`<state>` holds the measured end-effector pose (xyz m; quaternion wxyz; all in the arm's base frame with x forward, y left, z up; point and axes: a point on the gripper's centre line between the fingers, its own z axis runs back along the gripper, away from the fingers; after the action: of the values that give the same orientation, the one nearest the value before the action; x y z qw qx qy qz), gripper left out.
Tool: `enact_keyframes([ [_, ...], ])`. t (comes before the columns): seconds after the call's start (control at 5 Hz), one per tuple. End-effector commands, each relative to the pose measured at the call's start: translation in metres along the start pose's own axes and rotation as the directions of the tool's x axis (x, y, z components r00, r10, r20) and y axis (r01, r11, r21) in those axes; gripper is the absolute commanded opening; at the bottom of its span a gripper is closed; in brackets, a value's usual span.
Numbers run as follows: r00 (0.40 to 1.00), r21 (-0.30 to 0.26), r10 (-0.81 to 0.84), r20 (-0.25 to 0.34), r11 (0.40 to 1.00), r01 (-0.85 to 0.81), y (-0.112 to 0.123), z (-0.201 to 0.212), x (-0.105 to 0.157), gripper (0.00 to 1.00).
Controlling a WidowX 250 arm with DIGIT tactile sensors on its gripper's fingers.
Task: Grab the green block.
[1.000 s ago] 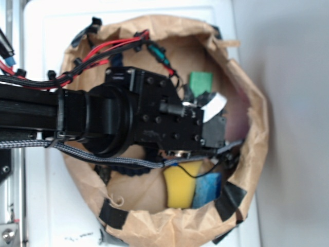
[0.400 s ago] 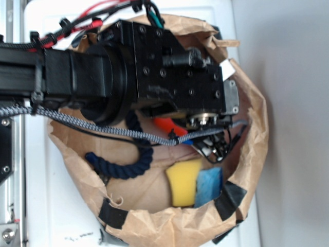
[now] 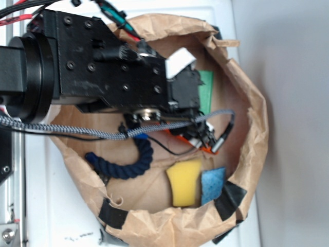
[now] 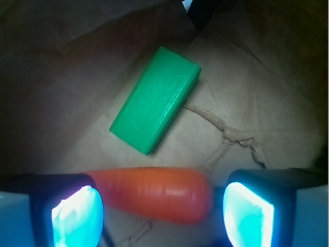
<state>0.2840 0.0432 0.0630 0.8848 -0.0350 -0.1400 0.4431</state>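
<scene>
Our gripper (image 4: pixel 162 206) hung spread wide and empty, with the carrot (image 4: pixel 154 194) between its fingers; we saw the green block (image 4: pixel 156 99) lying flat just beyond that carrot, untouched.

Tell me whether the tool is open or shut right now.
Open. In the wrist view its two fingers stand far apart, the carrot lying between them; the green block lies beyond, untouched.

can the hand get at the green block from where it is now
Probably yes. The green block lies flat on the bare paper with nothing on it. The open hand hangs over the carrot, which sits between its fingers, so it must move past that first.
</scene>
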Motion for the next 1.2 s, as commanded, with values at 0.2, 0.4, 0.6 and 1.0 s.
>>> enact_keyframes([
  [0.2, 0.986, -0.012, 0.118, 0.120, 0.993, -0.117, -0.015, -0.009, 0.038, 1.00],
  [0.4, 0.979, 0.012, 0.124, 0.165, 0.992, -0.127, -0.022, -0.018, 0.039, 1.00],
  [0.6, 0.976, 0.014, 0.120, 0.184, 0.992, -0.125, -0.024, -0.025, 0.036, 1.00],
  [1.0, 0.991, 0.028, -0.007, 0.134, 1.000, 0.003, -0.034, -0.049, 0.004, 1.00],
])
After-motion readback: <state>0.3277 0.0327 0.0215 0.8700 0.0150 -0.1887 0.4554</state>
